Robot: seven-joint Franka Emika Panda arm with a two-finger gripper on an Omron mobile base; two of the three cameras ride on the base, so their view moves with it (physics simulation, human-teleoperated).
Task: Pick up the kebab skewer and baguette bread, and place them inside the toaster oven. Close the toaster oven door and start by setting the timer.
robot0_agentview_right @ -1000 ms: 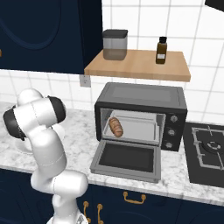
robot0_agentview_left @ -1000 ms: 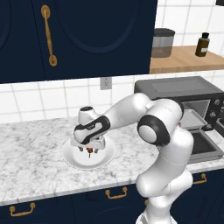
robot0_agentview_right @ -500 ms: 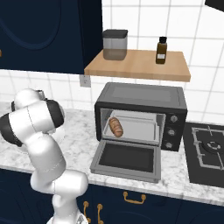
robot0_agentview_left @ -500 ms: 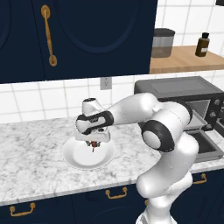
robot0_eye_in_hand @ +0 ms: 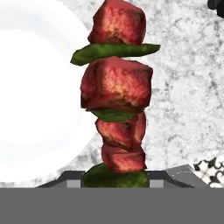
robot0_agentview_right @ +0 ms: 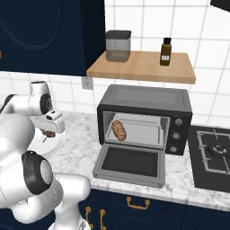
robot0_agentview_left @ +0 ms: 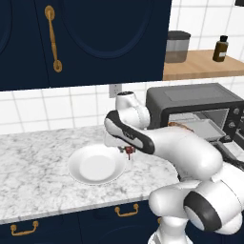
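One skewer (robot0_eye_in_hand: 116,94) pinched in the gripper (robot0_eye_in_hand: 114,178), lifted off the plate (robot0_agentview_left: 96,167), hanging at frame centre in the left base view just over the plate's right rim. Hand view: red meat chunks and green slices run up mid-frame, plate at left, marble counter (robot0_eye_in_hand: 188,87) at right. Baguette (robot0_agentview_right: 119,130) sits inside the oven (robot0_agentview_right: 144,117), left side. Door (robot0_agentview_right: 129,164) is dropped open.

Glossy white rounded arm (robot0_agentview_left: 181,147), dark grey joint caps, bulky segments
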